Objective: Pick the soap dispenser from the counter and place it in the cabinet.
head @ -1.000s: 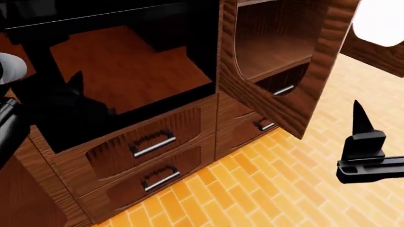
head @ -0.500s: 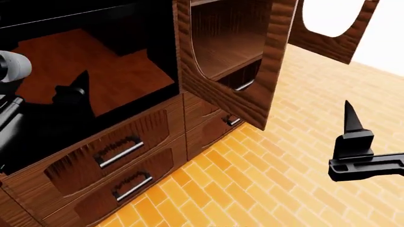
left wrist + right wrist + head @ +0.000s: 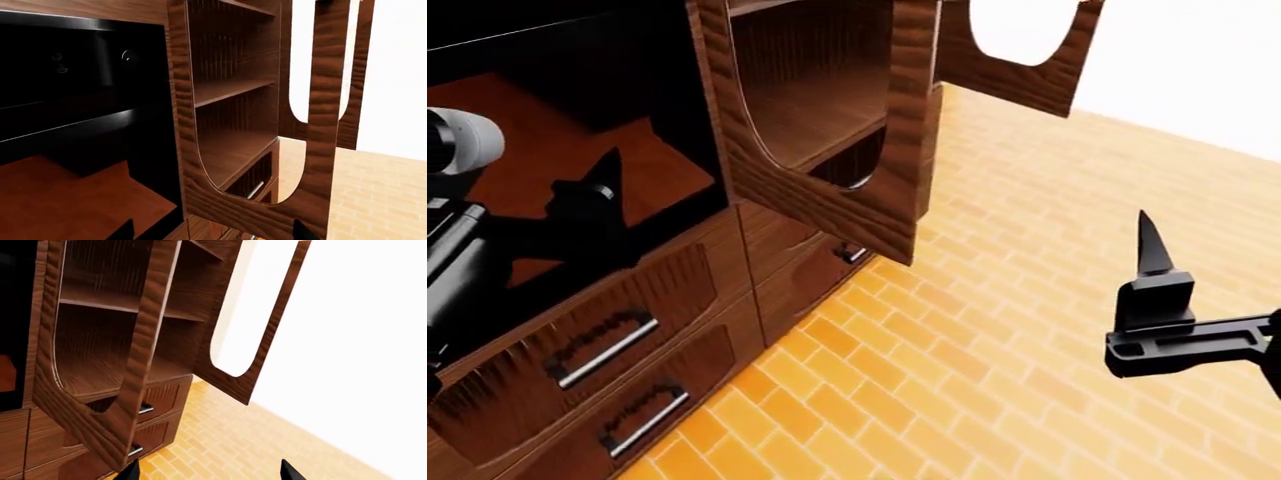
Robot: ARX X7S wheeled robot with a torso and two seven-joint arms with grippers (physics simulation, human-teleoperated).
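Observation:
The soap dispenser and the counter are out of view in every frame. The cabinet (image 3: 714,265) fills the head view's left: dark reddish wood, a black-lined open compartment, shelf compartments behind open doors with oval cut-outs, and drawers with silver bar handles. It also shows in the left wrist view (image 3: 227,90) and the right wrist view (image 3: 100,305). My left gripper (image 3: 594,185) hangs in front of the dark compartment, open and empty (image 3: 212,235). My right gripper (image 3: 1150,262) is over the floor to the cabinet's right, open and empty (image 3: 208,474).
An open cabinet door (image 3: 827,215) juts out towards me between the two arms; a second open door (image 3: 1028,75) stands farther back. Orange brick floor (image 3: 1001,340) spreads to the right. A white wall (image 3: 1201,60) lies beyond.
The head view has swung to the right: the cabinet and its doors have slid leftwards in the picture and more floor shows. Both grippers stay open and empty.

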